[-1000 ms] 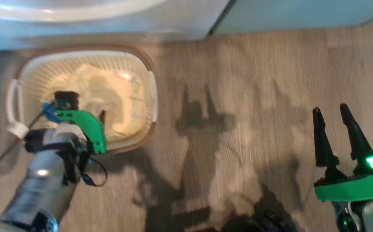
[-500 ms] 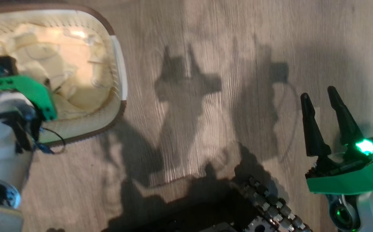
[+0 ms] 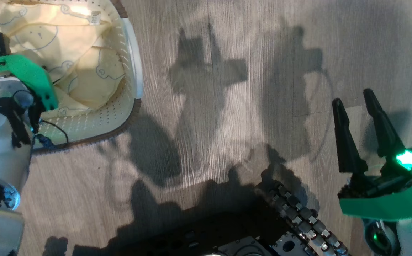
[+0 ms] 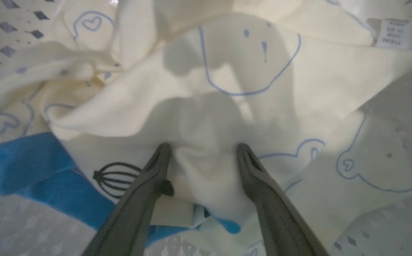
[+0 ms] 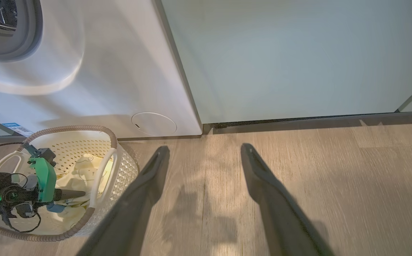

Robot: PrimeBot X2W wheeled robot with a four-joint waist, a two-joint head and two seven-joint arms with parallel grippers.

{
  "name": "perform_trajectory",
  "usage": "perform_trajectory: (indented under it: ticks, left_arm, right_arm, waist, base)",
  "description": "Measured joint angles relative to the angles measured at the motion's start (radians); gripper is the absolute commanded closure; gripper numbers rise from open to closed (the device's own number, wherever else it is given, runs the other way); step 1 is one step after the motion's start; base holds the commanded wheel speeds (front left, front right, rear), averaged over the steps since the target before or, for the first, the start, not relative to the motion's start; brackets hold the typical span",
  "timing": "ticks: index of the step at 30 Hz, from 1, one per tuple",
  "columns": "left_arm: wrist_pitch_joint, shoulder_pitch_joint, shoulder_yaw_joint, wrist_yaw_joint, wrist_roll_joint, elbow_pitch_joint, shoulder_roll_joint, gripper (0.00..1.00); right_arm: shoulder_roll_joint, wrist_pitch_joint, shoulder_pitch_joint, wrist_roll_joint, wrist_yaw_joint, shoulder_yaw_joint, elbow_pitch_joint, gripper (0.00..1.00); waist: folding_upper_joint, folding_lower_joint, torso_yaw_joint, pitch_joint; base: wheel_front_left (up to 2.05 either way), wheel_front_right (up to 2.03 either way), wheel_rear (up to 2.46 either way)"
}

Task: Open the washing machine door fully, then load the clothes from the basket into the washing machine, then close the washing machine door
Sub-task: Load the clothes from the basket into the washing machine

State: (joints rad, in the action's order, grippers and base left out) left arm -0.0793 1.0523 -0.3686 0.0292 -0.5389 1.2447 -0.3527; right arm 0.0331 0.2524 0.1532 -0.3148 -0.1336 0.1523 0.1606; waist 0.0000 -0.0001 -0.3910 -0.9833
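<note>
Clothes (image 4: 227,89), soft cream cloth with blue bear outlines, bulge between the left hand's (image 4: 203,146) spread tapered fingers (image 4: 149,177)

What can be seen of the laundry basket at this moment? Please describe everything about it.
The basket is a small rounded-rectangular tub of cream plastic with perforated walls, a brown woven-looking rim and white side handles. It stands upright on the wood-look floor, close in front of the white washing machine. Inside lie pale yellow clothes with blue bear outlines and a blue piece. The open left claw reaches into it, fingers pressing the cloth.
</note>
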Motion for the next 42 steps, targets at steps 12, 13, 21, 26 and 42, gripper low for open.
perform_trajectory:
  ticks: [12, 13, 21, 26, 42]
  left_arm:
    - [0.017, 0.009, -0.033, -0.021, 0.002, 0.018, 0.032, 1.00]
    - [0.029, 0.008, -0.040, -0.022, 0.005, 0.019, 0.032, 1.00]
    - [0.160, -0.004, -0.065, -0.017, 0.028, 0.012, 0.044, 1.00]
    - [0.244, -0.023, -0.087, -0.008, 0.043, -0.003, 0.078, 1.00]
    - [0.331, -0.199, -0.062, 0.058, 0.074, -0.295, 0.129, 1.00]
  right_arm:
    - [0.000, 0.000, -0.025, 0.008, 0.000, 0.002, 0.012, 0.00]
    - [0.000, 0.000, -0.024, 0.007, 0.000, 0.003, 0.011, 0.00]
    - [0.000, 0.000, 0.011, -0.001, 0.000, 0.003, -0.010, 0.00]
    - [0.000, 0.000, 0.016, 0.011, 0.000, -0.034, -0.023, 0.00]
    - [0.000, 0.000, -0.012, 0.075, 0.000, -0.095, -0.072, 0.00]
  waist:
    - [0.0000, 0.0001, 0.004, 0.001]
    - [0.0000, 0.0001, 0.004, 0.004]
    - [0.0000, 0.0001, 0.003, 0.036]
    - [0.0000, 0.0000, 0.029, 0.087]
    - [0.0000, 0.0000, 0.136, 0.287]
  base:
    - [0.01, 0.01, 0.01]
    - [0.00, 0.00, 0.00]
    - [0.00, 0.00, 0.00]
    - [0.00, 0.00, 0.00]
    - [0.00, 0.00, 0.00]
